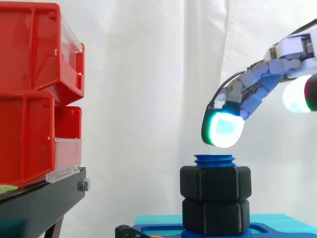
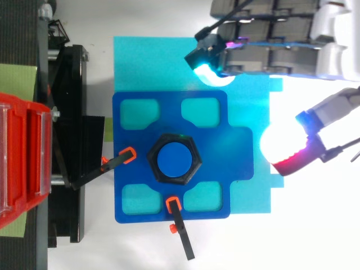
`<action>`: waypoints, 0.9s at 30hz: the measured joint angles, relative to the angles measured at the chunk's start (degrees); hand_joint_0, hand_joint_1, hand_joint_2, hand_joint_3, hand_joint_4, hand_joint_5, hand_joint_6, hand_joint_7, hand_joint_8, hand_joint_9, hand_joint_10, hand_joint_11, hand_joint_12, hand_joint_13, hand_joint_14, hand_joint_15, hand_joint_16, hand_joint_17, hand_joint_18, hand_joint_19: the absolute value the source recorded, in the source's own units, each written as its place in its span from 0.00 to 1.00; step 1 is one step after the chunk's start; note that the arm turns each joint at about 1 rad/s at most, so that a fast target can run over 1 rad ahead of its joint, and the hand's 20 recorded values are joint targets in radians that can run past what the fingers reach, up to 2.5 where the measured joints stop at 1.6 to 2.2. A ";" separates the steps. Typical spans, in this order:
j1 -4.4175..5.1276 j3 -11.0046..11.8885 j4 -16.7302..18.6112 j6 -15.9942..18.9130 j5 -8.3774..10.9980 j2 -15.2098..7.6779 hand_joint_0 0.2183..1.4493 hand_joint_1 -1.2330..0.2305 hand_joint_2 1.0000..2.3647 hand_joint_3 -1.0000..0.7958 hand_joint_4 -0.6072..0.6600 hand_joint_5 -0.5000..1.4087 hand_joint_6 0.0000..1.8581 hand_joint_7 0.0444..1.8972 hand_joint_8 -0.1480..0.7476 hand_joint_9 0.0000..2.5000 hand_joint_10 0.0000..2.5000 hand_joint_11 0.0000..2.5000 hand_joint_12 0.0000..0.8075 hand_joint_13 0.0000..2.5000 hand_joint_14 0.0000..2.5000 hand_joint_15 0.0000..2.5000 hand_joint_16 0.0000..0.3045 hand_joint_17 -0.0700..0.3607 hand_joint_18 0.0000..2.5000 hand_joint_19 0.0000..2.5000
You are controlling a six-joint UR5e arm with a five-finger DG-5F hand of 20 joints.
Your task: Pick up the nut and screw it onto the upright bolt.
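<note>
Nut [image 1: 215, 183] first: it sits threaded on the upright bolt [image 1: 214, 159], a few blue threads showing above it, with a second black hex collar [image 1: 215, 215] touching it from below. You have the blue fixture plate [image 2: 135, 197] holding the bolt at its centre. Your hand [image 2: 270, 50] hovers above and off to one side, fingers loosely extended and holding nothing, neither glowing pad [image 1: 224, 128] directly above the bolt's tip. If it needs further tightening, I'd say centre over the bolt, set pads on opposite flats, turn without tilting, and avoid the orange-tipped clamps [image 2: 128, 153].
</note>
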 measured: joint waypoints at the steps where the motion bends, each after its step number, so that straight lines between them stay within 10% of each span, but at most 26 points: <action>1: 0.07 -1.01 0.99 0.01 0.13 0.71 0.24 0.69 0.00 0.28 0.58 0.16 0.27 0.36 0.40 0.20 0.00 0.00 0.36 0.17 0.00 0.00 0.11 0.33 0.05 0.00; 16: 0.30 -4.07 -0.09 2.45 3.41 4.15 0.24 0.69 0.00 0.28 0.54 0.15 0.27 0.32 0.37 0.12 0.00 0.00 0.39 0.10 0.00 0.00 0.12 0.35 0.00 0.00; 27: 0.41 -4.09 -0.36 12.09 5.85 4.38 0.24 0.68 0.00 0.28 0.51 0.14 0.27 0.31 0.36 0.09 0.00 0.00 0.40 0.08 0.00 0.00 0.13 0.37 0.00 0.00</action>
